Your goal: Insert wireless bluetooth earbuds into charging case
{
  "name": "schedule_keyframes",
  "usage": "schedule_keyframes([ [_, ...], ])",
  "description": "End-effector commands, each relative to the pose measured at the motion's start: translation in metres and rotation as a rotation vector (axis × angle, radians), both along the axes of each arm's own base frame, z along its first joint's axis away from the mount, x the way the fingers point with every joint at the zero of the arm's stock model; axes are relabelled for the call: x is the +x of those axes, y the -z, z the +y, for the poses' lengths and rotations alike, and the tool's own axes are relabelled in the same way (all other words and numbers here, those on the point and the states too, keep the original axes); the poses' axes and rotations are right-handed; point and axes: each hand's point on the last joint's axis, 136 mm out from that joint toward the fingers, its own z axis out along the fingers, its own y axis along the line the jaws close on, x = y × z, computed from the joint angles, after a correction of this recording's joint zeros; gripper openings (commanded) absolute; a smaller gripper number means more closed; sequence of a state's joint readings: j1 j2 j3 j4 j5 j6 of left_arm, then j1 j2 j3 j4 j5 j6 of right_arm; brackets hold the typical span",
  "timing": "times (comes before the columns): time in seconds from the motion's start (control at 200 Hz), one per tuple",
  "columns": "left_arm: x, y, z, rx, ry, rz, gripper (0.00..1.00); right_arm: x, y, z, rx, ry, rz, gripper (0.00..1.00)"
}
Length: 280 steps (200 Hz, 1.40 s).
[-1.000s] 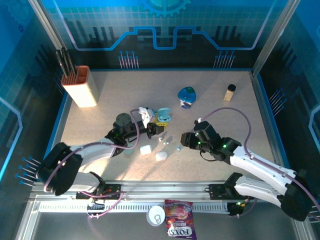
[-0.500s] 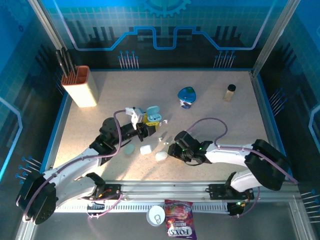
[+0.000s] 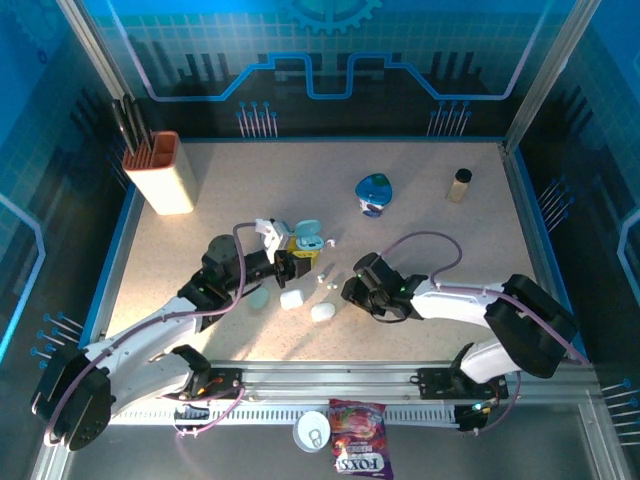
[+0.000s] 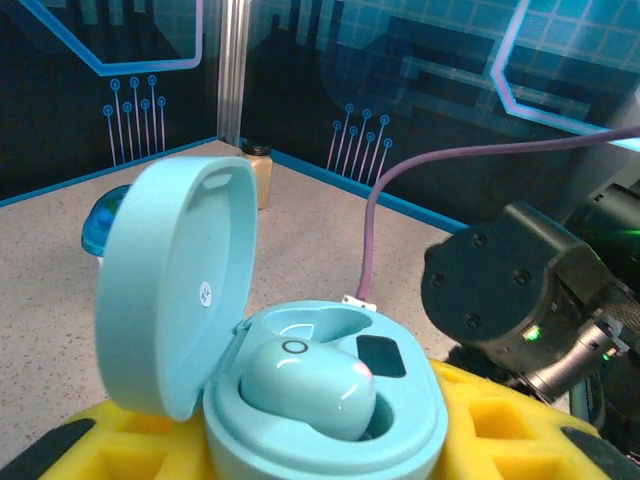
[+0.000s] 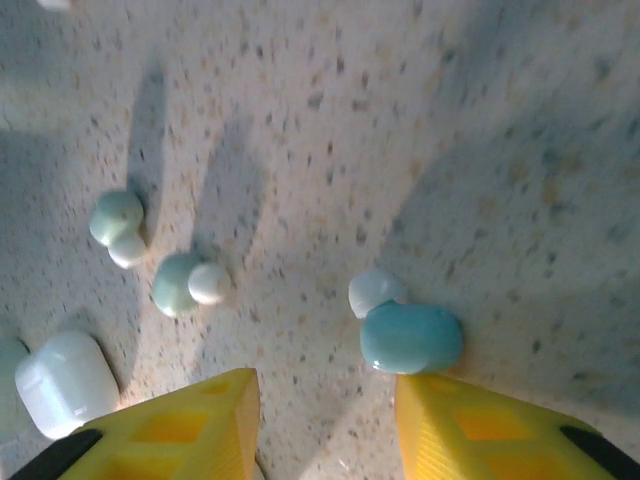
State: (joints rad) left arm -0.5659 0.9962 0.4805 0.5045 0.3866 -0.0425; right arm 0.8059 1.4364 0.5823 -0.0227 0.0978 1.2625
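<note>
My left gripper (image 3: 292,258) is shut on an open pale teal charging case (image 4: 330,400), lid (image 4: 175,290) up, pinched between its yellow fingers (image 4: 505,420). One teal earbud (image 4: 305,385) sits in the case's near socket; the far socket (image 4: 380,352) is bare. My right gripper (image 5: 325,385) stands open, low over the table. A teal earbud (image 5: 410,335) lies just beyond its right fingertip, not between the jaws. Two more earbuds (image 5: 118,228) (image 5: 185,283) lie farther left. From above, the right gripper (image 3: 350,288) is beside the loose earbuds (image 3: 322,281).
Two white closed cases (image 3: 291,299) (image 3: 322,312) and a teal one (image 3: 259,297) lie between the arms. A knife block (image 3: 165,172) stands back left, a blue object (image 3: 374,192) and a small bottle (image 3: 459,185) back right. A can (image 3: 311,430) and a candy bag (image 3: 360,452) lie below the rail.
The right arm has swung left and dropped toward the loose earbuds, its jaws narrowing. The left arm has pulled back and risen, still holding the open case.
</note>
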Motion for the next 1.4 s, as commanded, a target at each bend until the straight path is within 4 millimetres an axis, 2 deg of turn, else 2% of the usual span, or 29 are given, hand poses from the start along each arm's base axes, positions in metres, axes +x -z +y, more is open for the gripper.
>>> schedule_keyframes([
  [0.0,-0.002,-0.02,-0.002,-0.014,0.027,-0.06,0.38,0.014,-0.009,-0.005,-0.026,0.01,-0.039,0.41],
  [0.17,-0.003,-0.019,-0.003,-0.011,0.031,-0.055,0.38,0.022,-0.011,-0.006,-0.041,0.005,-0.051,0.41],
  [0.65,-0.001,-0.017,-0.005,-0.006,0.038,-0.051,0.38,0.017,-0.007,-0.019,-0.013,0.082,-0.044,0.42],
  [1.166,-0.001,-0.012,-0.006,-0.002,0.042,-0.038,0.38,0.029,-0.009,-0.045,-0.08,0.087,-0.045,0.44],
  [1.326,-0.001,-0.011,-0.007,-0.001,0.047,-0.037,0.38,0.033,-0.006,-0.044,-0.061,0.08,-0.044,0.47],
  [1.396,-0.001,-0.011,-0.007,-0.002,0.047,-0.036,0.38,0.036,-0.003,-0.038,-0.039,0.053,-0.037,0.47],
])
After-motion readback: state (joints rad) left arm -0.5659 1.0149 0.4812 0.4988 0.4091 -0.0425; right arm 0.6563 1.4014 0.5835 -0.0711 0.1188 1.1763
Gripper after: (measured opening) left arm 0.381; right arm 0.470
